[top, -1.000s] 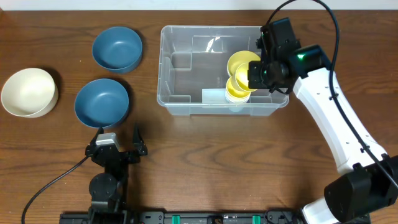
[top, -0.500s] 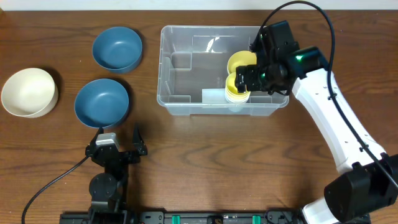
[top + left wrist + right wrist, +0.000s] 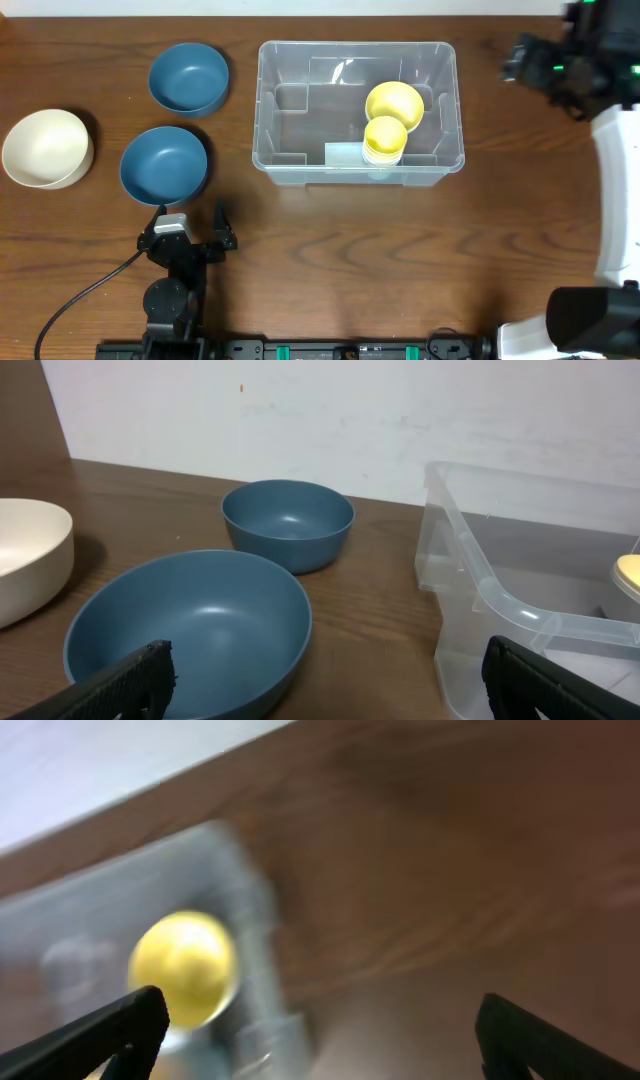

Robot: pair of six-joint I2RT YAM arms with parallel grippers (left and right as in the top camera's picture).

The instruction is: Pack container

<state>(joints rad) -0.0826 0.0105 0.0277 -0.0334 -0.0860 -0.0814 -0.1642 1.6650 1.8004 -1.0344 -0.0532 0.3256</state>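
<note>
Container [image 3: 300, 70] sits upper centre of the overhead frame on the wood table [image 3: 400, 260], long side running left-right. It has clear walls, rounded corners and moulded ribs inside. Whitish label [image 3: 343, 153] is on the lower wall.

Inside, right half: one yellow bowl and a stack of smaller yellow cups. Yellow bowl [image 3: 396, 102] is above and cup stack just below it. They overlap seen from the top; can't tell whether they touch or only sit close.

Left of the container:
- upper blue bowl [image 3: 188, 78], upper left
- lower blue bowl [image 3: 164, 164], below it
- cream bowl [image 3: 47, 148], far left edge

All three are upright on the table, apart from each other and from the container.

Left gripper [image 3: 190, 215] is at lower left of the overhead frame, just below the lower blue bowl. Its jaws are spread wide with nothing between them. In the left wrist view the fingertips [image 3: 120, 678] sit in the bottom corners. The lower blue bowl is right in front, the upper blue bowl behind it, a container corner at right and the cream bowl at the left edge.

Right gripper [image 3: 320, 1015] is in the upper right corner of the overhead frame, well right of the container and clear of it. Its wrist view is blurred. Fingers sit in the bottom corners, wide apart, holding nothing. One yellow bowl and the container wall show at left, with table at right.
</note>
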